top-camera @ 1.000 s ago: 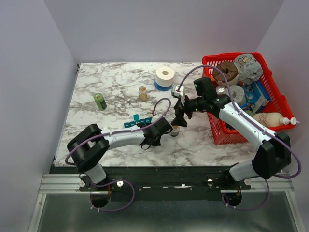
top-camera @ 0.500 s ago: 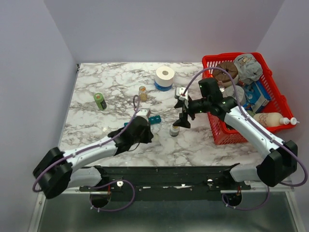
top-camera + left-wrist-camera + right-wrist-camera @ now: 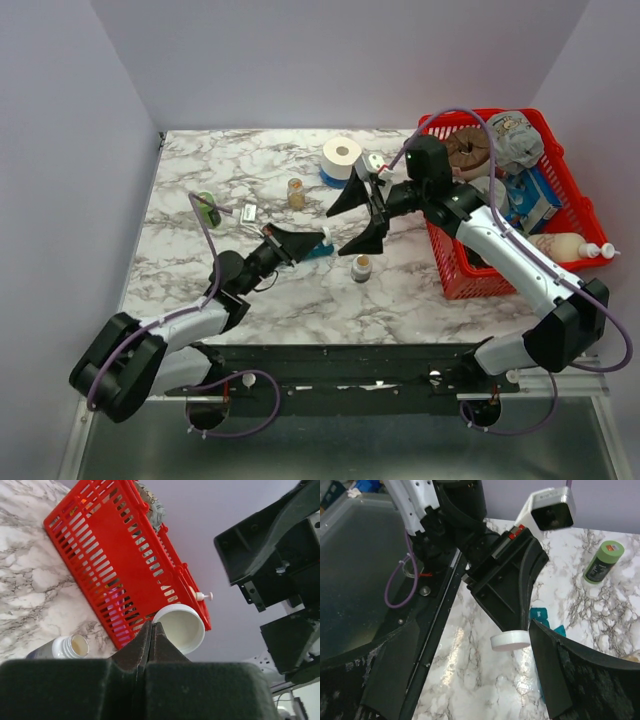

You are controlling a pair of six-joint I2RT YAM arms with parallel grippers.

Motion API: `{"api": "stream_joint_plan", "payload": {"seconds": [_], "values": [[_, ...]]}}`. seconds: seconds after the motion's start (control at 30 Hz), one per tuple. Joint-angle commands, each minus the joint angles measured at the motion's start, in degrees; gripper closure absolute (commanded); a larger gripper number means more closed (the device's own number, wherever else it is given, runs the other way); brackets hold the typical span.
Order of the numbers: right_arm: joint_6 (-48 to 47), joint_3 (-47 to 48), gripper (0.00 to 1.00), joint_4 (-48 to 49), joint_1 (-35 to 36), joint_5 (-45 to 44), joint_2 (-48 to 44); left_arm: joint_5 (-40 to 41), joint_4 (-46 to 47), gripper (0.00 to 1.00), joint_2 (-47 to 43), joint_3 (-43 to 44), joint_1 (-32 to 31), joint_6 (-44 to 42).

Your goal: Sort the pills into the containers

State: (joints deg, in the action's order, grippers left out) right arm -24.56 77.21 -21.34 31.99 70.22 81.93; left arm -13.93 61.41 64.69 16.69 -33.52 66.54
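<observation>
The left arm reaches from the near edge over the marble surface (image 3: 190, 270). The jaws of the left gripper (image 3: 312, 241) are pressed together at their tips, pinching the rim of a white cap (image 3: 510, 640), which hangs clear of the surface with its hollow side towards the left wrist camera. Just beneath and behind those tips lies the teal pill organiser (image 3: 318, 252), mostly hidden by the gripper, so its compartments cannot be read. A little to the right stands 1 small open bottle (image 3: 361, 267), upright and uncapped; whether it holds pills cannot be told. Above the bottle and the cap hangs the right gripper (image 3: 357, 220), its jaws spread wide with nothing between them, pointing roughly level at the left gripper. Farther back stand an amber jar (image 3: 296, 192), a green container (image 3: 207, 208) and a white roll (image 3: 342, 156). The red basket (image 3: 455, 275) sits at the right, full of packages.
</observation>
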Motion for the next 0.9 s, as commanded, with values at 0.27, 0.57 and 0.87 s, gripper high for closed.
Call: {"api": "stream_joint_plan", "payload": {"seconds": [0.27, 0.57, 0.87], "values": [[20.0, -3.3, 0.00, 18.1, 0.4, -4.4, 1.3, 1.1, 35.3, 1.00, 6.8, 2.8, 0.6, 10.0], [24.5, -7.3, 0.01, 25.0, 0.4, -3.3, 2.4, 1.1, 35.4, 1.00, 4.1, 3.6, 0.6, 11.2], [31.0, -9.2, 0.06, 30.1, 0.7, -2.0, 3.5, 2.2, 35.4, 1.00, 2.7, 3.7, 0.6, 12.5]]}}
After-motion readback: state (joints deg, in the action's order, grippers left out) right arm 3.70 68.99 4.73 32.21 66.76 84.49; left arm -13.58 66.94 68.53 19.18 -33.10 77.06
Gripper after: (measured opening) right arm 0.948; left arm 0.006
